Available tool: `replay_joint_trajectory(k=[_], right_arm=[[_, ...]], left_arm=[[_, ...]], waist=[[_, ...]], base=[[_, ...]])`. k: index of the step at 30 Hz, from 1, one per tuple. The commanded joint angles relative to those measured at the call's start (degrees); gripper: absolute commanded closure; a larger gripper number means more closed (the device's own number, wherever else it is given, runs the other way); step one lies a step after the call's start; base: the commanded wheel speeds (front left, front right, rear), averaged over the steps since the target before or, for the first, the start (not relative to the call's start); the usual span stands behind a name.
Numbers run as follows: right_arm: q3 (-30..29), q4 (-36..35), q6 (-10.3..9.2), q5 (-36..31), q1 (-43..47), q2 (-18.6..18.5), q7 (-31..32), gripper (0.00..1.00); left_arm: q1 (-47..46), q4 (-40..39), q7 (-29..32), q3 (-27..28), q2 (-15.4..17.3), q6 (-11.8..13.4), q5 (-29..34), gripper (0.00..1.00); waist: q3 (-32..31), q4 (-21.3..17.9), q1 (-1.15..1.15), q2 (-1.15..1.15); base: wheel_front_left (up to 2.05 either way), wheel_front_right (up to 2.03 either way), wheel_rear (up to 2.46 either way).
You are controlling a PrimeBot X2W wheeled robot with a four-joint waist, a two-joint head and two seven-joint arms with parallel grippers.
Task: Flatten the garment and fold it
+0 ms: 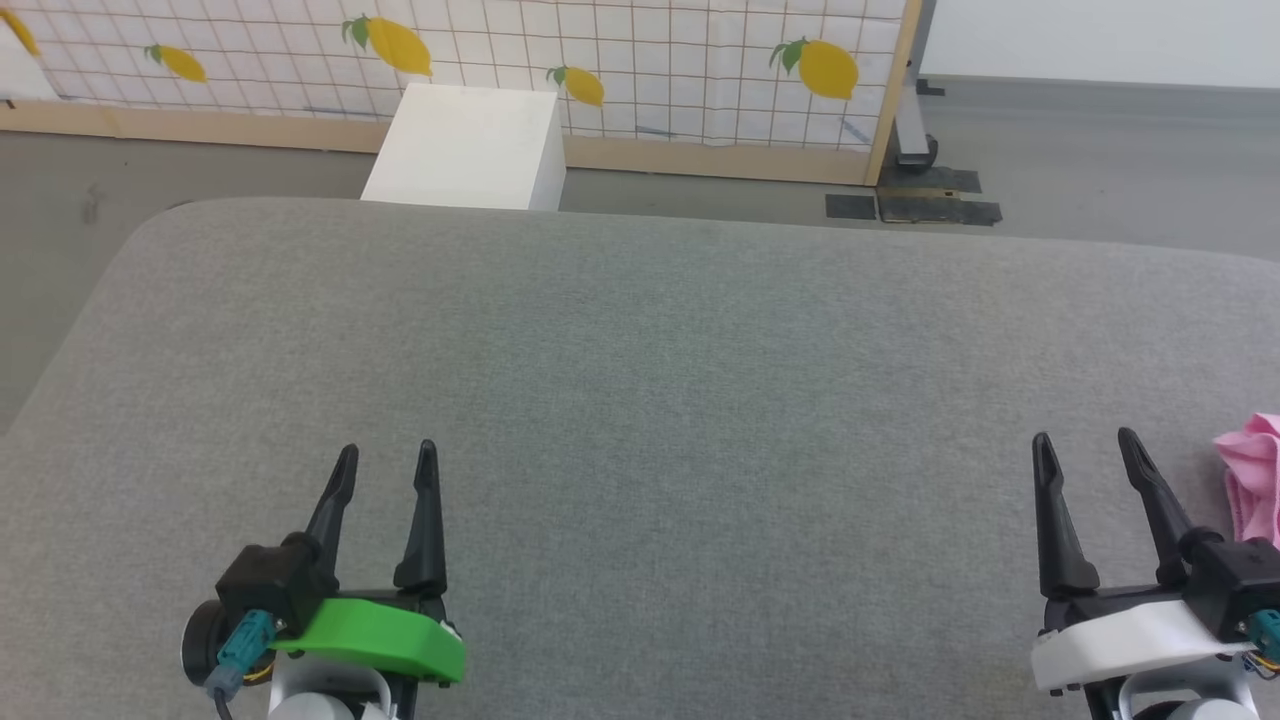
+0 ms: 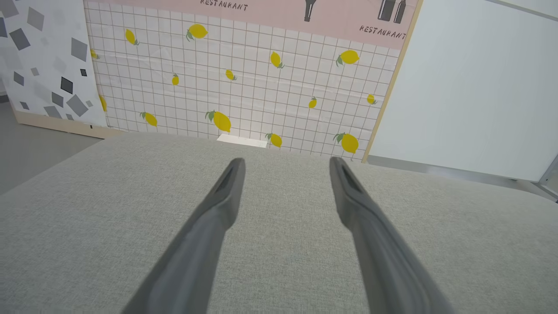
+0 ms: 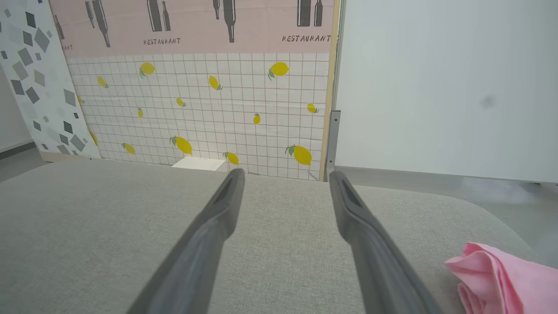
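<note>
Bare bench, one obstacle at right
Open surface runs between left hand and right hand; the bunched garment lies just outside the right hand.

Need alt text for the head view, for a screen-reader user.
Two open, empty tools point up over a grey padded surface, the left tool at lower left and the right tool at lower right. A crumpled pink garment lies at the right edge beside the right tool, not held. Behind are a white box and a lemon-print panel.

Green-cased left end effector, white-cased right end effector (long black fingers)
</note>
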Motion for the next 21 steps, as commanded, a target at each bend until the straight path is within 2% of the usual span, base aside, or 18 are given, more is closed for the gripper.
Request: replay_joint_trajectory(k=[1, 21], right_arm=[[0.02, -0.08, -0.1, 0.86, 0.76, 0.06, -0.31, 0.0], [0.14, 0.93, -0.1, 3.41, 0.89, 0.09, -1.18, 0.0]], left_arm=[[0.5, 0.07, -0.22, -0.34, -0.28, 0.15, -0.39, 0.0], [0.33, 0.91, -0.22, -1.11, -0.29, 0.35, -0.88, 0.0]], waist=[[0.07, 0.31, 0.0, 0.0], [0.4, 0.12, 0.0, 0.0]], base=[[0.0, 0.0, 0.0], [0.0, 0.0, 0.0]])
